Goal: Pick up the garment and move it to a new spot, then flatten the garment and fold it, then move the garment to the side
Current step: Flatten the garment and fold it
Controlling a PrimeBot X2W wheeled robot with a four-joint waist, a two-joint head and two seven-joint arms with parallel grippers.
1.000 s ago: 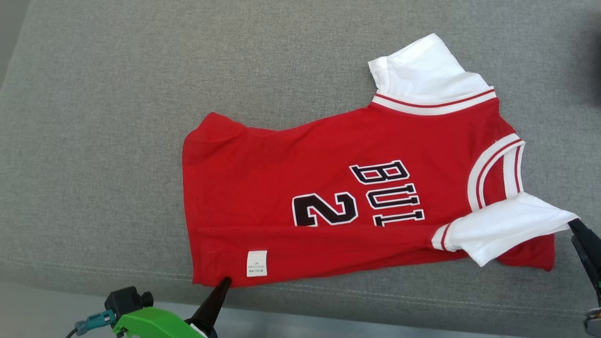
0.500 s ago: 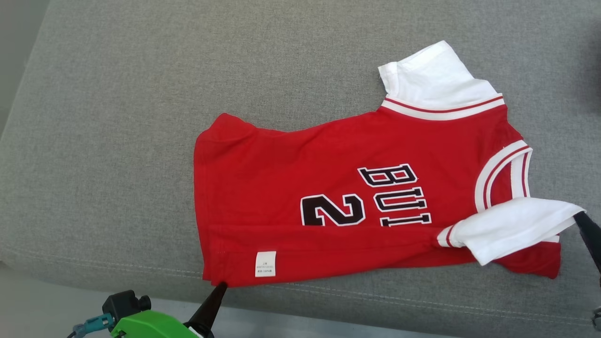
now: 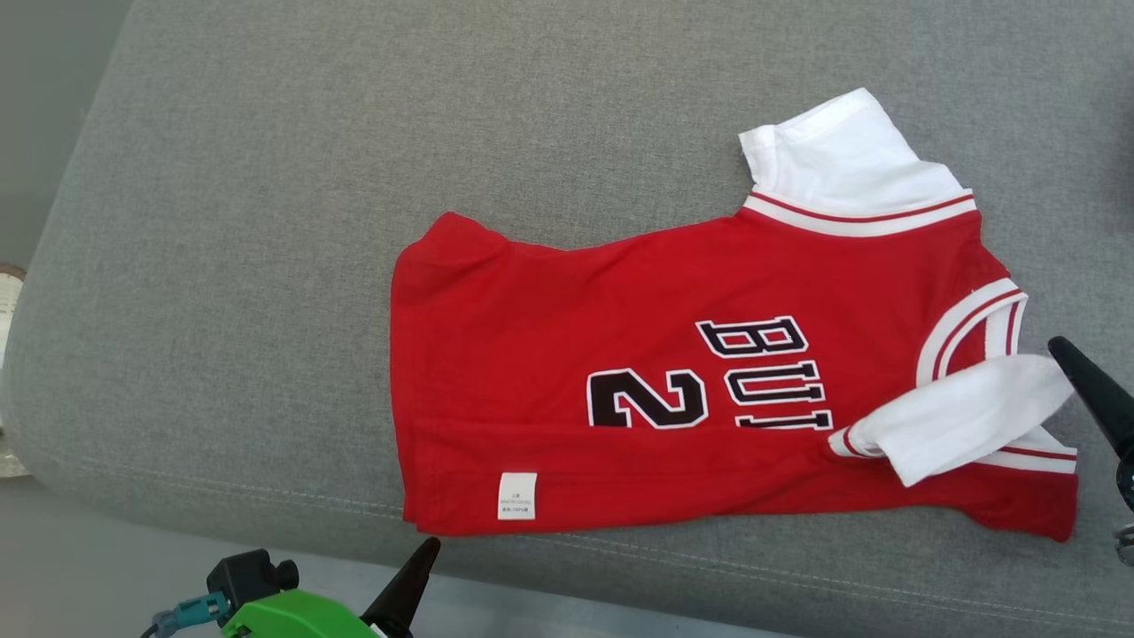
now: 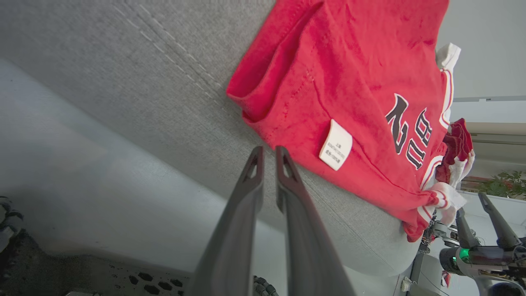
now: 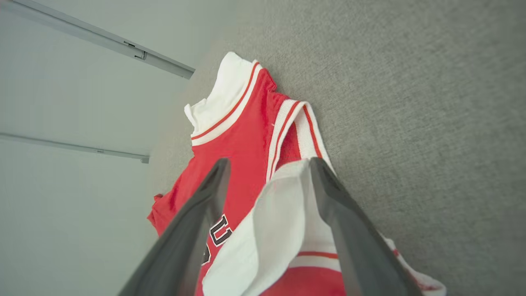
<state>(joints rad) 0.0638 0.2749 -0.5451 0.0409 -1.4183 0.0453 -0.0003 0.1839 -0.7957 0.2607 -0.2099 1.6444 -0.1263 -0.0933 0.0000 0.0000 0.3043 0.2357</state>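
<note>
- Your red-and-white basketball jersey (image 3: 673, 354) lies part-folded on the grey fabric cushion (image 3: 266, 266).
- Left gripper (image 4: 269, 150): narrow, empty, just off the jersey's hem corner, probably parked clear.
- Right gripper (image 5: 269, 162): wide, straddling the jersey's white sleeve (image 5: 267, 230), drawing up and away from it.

Indoor room, part living space, part bare test area. Evidence noted: a wide grey upholstered cushion (image 3: 266, 266), sofa-like, with a stitched seam (image 3: 266, 497) along its front edge. A smooth pale grey floor (image 4: 61, 164) lies below it. Beyond the cushion is a plain pale surface, seemingly wall (image 5: 61, 185), crossed by two metal rails (image 5: 98, 39). A leafy green plant (image 4: 509, 181) stands at the far side.
</note>
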